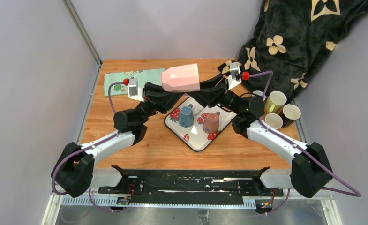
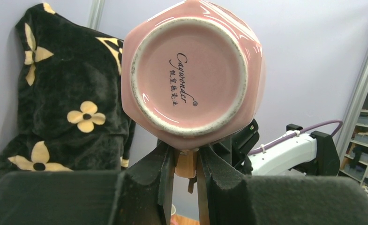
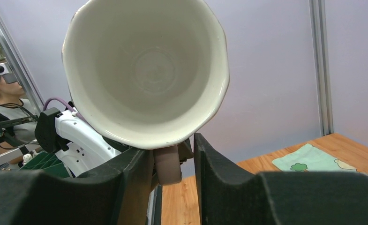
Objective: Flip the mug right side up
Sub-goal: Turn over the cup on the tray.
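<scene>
The pink faceted mug (image 1: 181,78) hangs on its side in the air above the back of the table, base toward the left arm, mouth toward the right arm. The left wrist view shows its stamped base (image 2: 191,70); the right wrist view shows its cream inside (image 3: 146,70). My left gripper (image 1: 171,93) is under the mug and shut on its brown handle (image 2: 186,164). My right gripper (image 1: 206,92) straddles the same handle (image 3: 168,164) from the other side. Its left finger touches the handle and its right finger (image 3: 214,164) stands apart from it.
A white strawberry tray (image 1: 196,140) lies below the mug with a blue mug (image 1: 186,116) and a brown mug (image 1: 211,123) upside down on it. Several cream cups (image 1: 275,101) stand at the right edge. A green cloth (image 1: 125,77) lies back left, a dark flowered blanket (image 1: 289,37) back right.
</scene>
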